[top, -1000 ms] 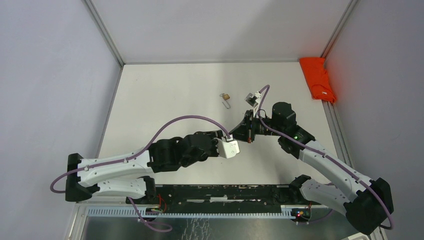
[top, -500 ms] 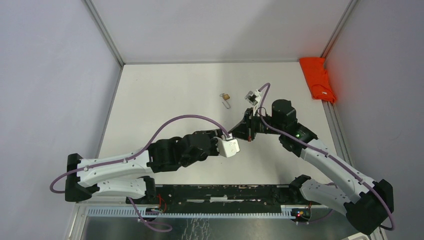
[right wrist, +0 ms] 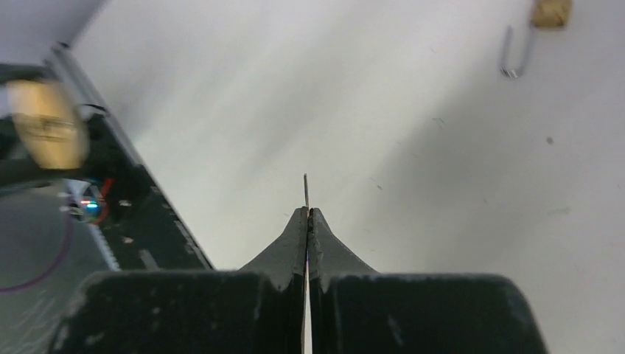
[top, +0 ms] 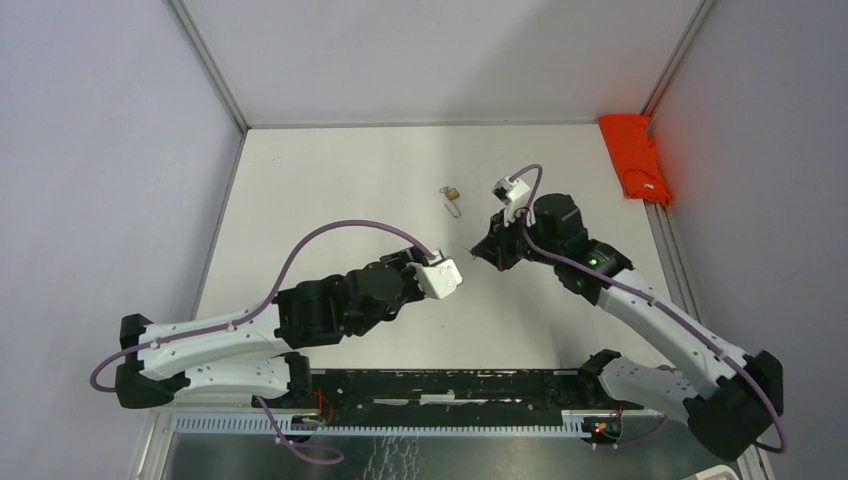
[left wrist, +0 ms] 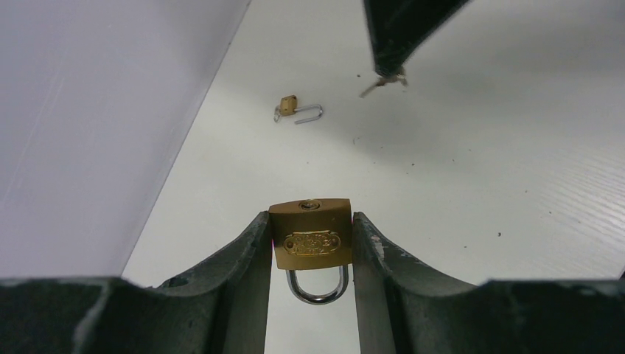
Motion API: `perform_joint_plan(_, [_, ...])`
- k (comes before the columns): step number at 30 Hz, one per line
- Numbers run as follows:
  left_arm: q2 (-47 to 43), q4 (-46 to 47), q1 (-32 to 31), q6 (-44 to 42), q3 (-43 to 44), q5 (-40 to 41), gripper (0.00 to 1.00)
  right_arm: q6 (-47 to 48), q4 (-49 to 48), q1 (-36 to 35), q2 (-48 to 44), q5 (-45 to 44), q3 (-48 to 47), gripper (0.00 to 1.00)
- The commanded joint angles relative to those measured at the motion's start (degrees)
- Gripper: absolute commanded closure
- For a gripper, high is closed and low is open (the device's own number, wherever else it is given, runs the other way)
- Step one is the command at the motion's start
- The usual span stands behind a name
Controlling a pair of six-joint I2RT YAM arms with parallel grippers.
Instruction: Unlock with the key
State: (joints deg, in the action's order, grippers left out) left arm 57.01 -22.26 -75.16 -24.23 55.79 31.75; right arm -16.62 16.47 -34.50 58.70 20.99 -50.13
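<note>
A closed brass padlock (left wrist: pixel 310 234) is clamped by its sides between the fingers of my left gripper (left wrist: pixel 310 221), keyhole end pointing away from the wrist and the steel shackle toward it. My right gripper (right wrist: pixel 308 214) is shut on the key (right wrist: pixel 305 190), of which only a thin blade sticks out past the fingertips. In the left wrist view the key (left wrist: pixel 382 82) hangs at the tip of the right gripper (left wrist: pixel 398 29), well beyond the padlock and apart from it. In the top view the right gripper (top: pixel 487 248) sits just right of the left wrist.
A second small padlock (top: pixel 453 196) lies on the white table with its shackle open, beyond both grippers. A red cloth (top: pixel 636 158) sits at the far right edge. A black rail (top: pixel 450 385) runs along the near edge between the arm bases.
The left arm has shifted slightly to the left and turned, carrying the padlock. The right gripper has shifted slightly right and farther up the table with the key. The gap between them has widened.
</note>
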Motion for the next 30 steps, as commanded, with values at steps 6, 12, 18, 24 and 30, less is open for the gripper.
perform_joint_plan(6, [0.4, 6.7, -0.3, 7.0, 3.8, 6.7, 0.98, 6.4, 1.7, -1.5, 14.2, -16.3, 4.6, 1.0])
perform_joint_plan(12, [-0.9, 9.3, -0.4, 8.5, 2.8, 7.7, 0.98, 7.5, 0.2, -1.8, 21.1, -19.0, 3.8, 1.0])
perform_joint_plan(18, [-2.7, 10.5, -0.3, 8.6, 0.3, 7.7, 0.98, 8.0, -0.3, -3.1, 26.6, -20.6, 3.2, 1.0])
perform_joint_plan(24, [-3.5, 11.4, -0.3, 8.2, -1.0, 7.7, 0.98, 7.7, -0.7, -4.8, 29.0, -24.9, 3.8, 1.0])
perform_joint_plan(30, [-3.9, 11.5, -0.3, 8.1, -1.4, 7.4, 0.98, 7.2, -1.0, -5.7, 29.7, -26.0, 4.9, 1.0])
